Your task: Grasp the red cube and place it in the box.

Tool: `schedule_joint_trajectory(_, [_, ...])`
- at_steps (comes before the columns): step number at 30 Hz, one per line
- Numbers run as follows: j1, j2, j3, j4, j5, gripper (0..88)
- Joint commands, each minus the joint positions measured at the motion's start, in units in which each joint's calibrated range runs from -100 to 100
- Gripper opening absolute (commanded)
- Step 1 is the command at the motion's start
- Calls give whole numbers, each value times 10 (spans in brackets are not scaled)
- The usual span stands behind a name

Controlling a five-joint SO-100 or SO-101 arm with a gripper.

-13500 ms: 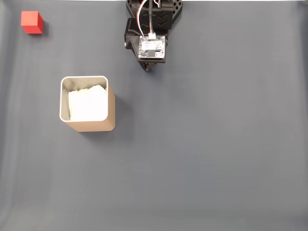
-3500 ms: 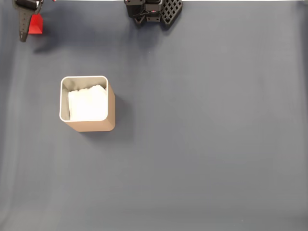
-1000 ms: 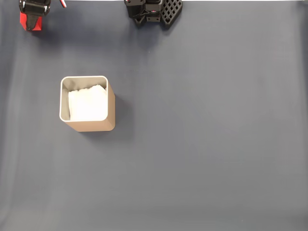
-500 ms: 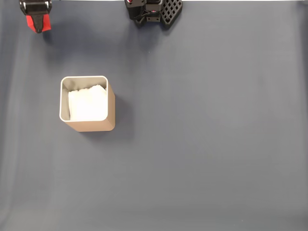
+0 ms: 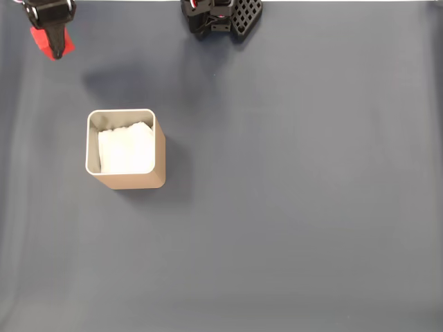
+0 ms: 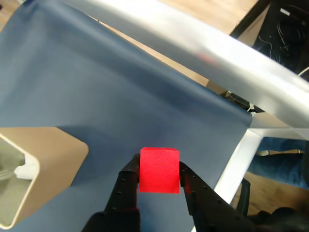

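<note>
In the wrist view my gripper [image 6: 158, 170] is shut on the red cube [image 6: 159, 169], one black finger on each side, and holds it above the blue-grey mat. The fixed view shows the same gripper [image 5: 52, 43] at the top left corner with the red cube [image 5: 52, 41] showing beneath it, lifted off the mat. The box [image 5: 125, 148], tan with a pale rim and white lining, stands upright below and right of the gripper in that view. In the wrist view the box [image 6: 36, 166] sits at the lower left, apart from the cube.
The arm's black base [image 5: 221, 15] sits at the top middle of the fixed view. A silver frame bar [image 6: 207, 55] runs along the mat's [image 5: 291, 194] far edge in the wrist view, with wooden floor and cables beyond it.
The gripper closed on the cube at the top left corner and has lifted it. Over the last second it has drifted slightly down in the fixed view.
</note>
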Motion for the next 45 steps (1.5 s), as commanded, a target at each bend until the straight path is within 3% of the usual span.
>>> schedule_joint_trajectory(1, [-28,-40,-35,9,4,2])
schedule_joint_trajectory(26, [-253,-108,-83,34,0,2])
schedule_joint_trajectory(45, [-337,-97,-69,17,4,2])
